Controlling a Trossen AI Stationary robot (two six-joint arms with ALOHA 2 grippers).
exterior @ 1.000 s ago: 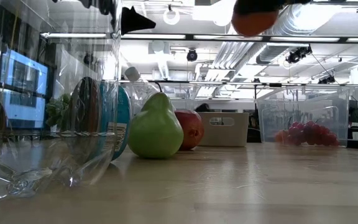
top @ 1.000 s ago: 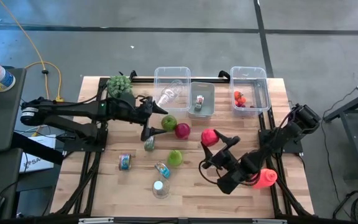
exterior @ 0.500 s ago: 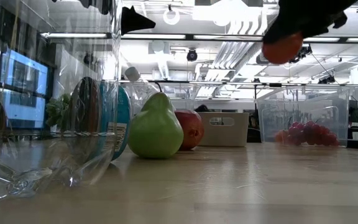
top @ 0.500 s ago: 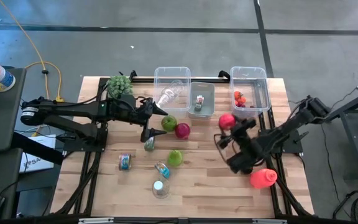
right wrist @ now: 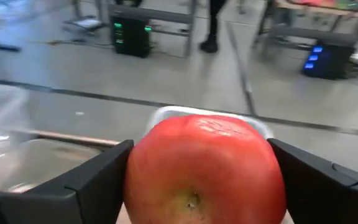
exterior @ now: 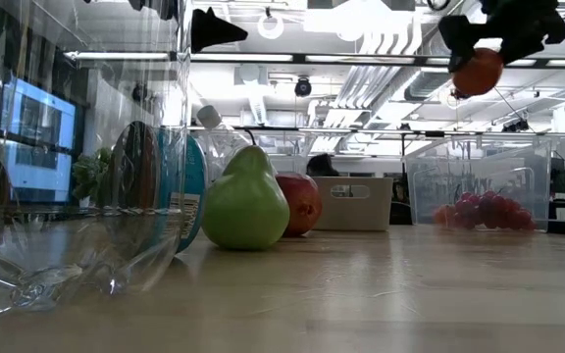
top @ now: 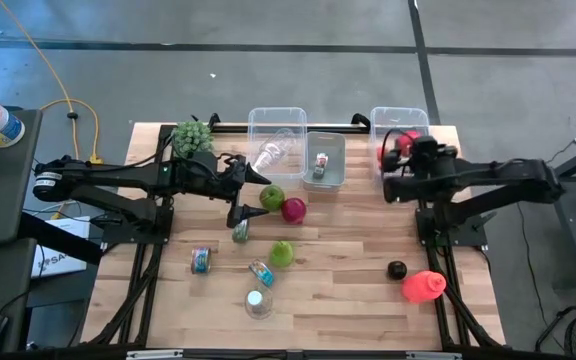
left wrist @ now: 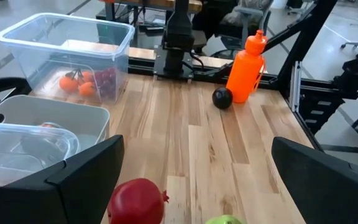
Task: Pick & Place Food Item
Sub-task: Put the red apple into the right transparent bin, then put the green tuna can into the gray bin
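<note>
My right gripper is shut on a red apple and holds it high above the clear bin at the table's far right. That bin holds small oranges and grapes. In the low view the apple hangs well over the bin's rim. My left gripper stands open at mid-table, above a green apple and a dark red fruit, with nothing between its fingers. My right gripper pinches the apple by its two opposite sides between the two fingers. The fingers reach in about level from the table's right side. The apple is lifted clear, above the bin, with its dimpled end turned toward the wrist.
A green pear, a can, a small bottle and a cup lie near the front. An orange bottle and a black ball sit front right. A white bin, a clear bin and a plant stand at the back.
My right gripper has carried the red apple from the table's near right up and toward the far edge, rolling its wrist on the way, and now holds it over the far right bin. The orange bottle and black ball, earlier under the arm, now show.
</note>
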